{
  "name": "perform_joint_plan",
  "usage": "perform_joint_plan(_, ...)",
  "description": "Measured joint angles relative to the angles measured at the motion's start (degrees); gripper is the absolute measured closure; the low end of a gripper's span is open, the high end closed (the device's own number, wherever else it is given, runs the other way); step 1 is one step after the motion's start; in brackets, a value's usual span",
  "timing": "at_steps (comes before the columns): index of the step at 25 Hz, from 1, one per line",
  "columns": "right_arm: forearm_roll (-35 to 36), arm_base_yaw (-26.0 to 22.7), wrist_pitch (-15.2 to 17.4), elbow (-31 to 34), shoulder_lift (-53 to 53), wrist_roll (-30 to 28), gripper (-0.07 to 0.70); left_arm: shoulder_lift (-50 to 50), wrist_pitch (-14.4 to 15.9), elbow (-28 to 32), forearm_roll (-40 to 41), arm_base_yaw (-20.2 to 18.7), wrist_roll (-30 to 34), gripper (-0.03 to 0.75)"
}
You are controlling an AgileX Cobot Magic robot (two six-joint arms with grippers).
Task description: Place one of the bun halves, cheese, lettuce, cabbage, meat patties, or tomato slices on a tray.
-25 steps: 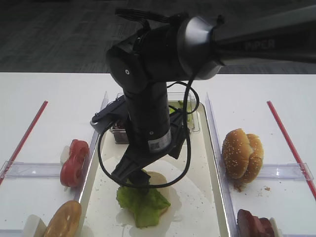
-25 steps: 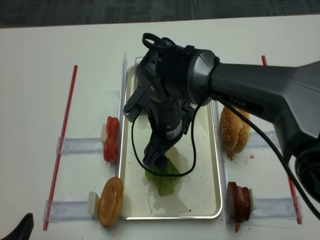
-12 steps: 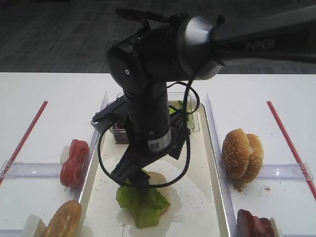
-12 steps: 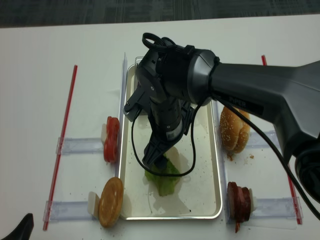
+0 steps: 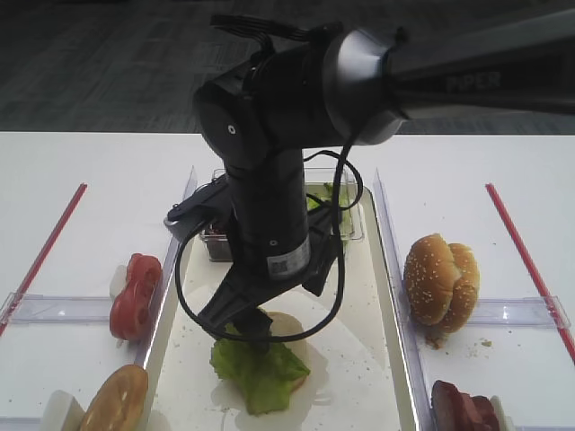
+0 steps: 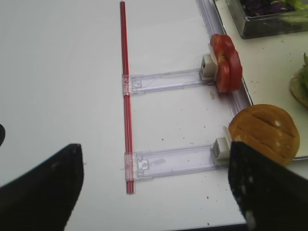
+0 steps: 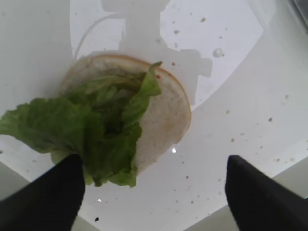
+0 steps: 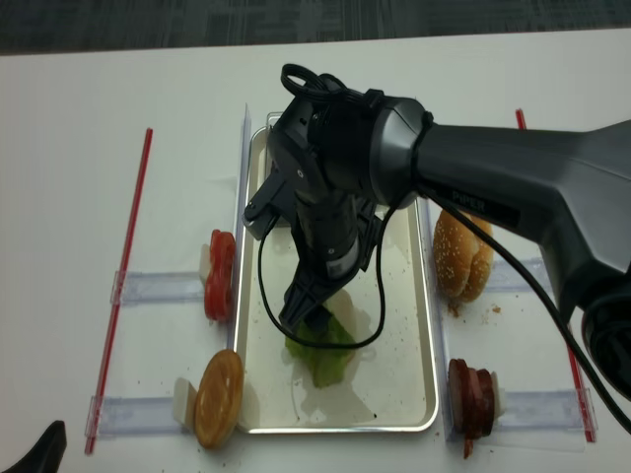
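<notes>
The right gripper (image 7: 153, 192) hangs straight down with its two dark fingers (image 7: 45, 199) spread wide and nothing between them, one at each lower corner of its wrist view. Below the gap lies the bright green, crinkled lettuce leaf (image 7: 84, 130), draped over a flat, pale cream bun half (image 7: 161, 113) and spilling off the disc's edge. Both rest on the large cream-white, crumb-speckled tray with a silvery rim (image 8: 414, 325), towards its near end.

Above the fingers, the thick black wrist and forearm (image 5: 269, 215) stand nearly upright over the middle of the tray, a black cable (image 5: 184, 296) looping loosely around them. From a bulky elbow joint the grey upper link runs off to the right of the high views.

The left gripper (image 6: 154, 187) hovers over the white table (image 6: 62, 72) well to the left of the tray, its dark fingers (image 6: 41, 187) also set wide apart and empty. Beneath it lie a red straw (image 6: 126, 96) and clear plastic rails (image 6: 168, 79). A stack of bright red glossy tomato slices (image 6: 225, 62) stands beside the tray's left rim, with a golden-brown round slice (image 6: 264, 134) nearer.
</notes>
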Motion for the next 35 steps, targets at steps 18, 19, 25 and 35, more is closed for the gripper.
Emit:
perform_joint_plan(18,3.2,-2.5,2.2,-4.2,-1.7,-0.8,0.025,0.0,0.0,0.0,0.0,0.0,0.0,0.150)
perform_joint_plan(19,3.2,-2.5,2.3,-5.1,-1.7,-0.9,0.025,0.0,0.0,0.0,0.0,0.0,0.0,0.150)
perform_joint_plan(25,2.9,-2.5,2.5,-10.5,-1.7,-1.0,0.025,0.0,0.0,0.0,0.0,0.0,0.0,0.150)
perform_joint_plan(35,2.9,-2.5,3.1,-15.0,-1.7,-1.0,0.025,0.0,0.0,0.0,0.0,0.0,0.0,0.150)
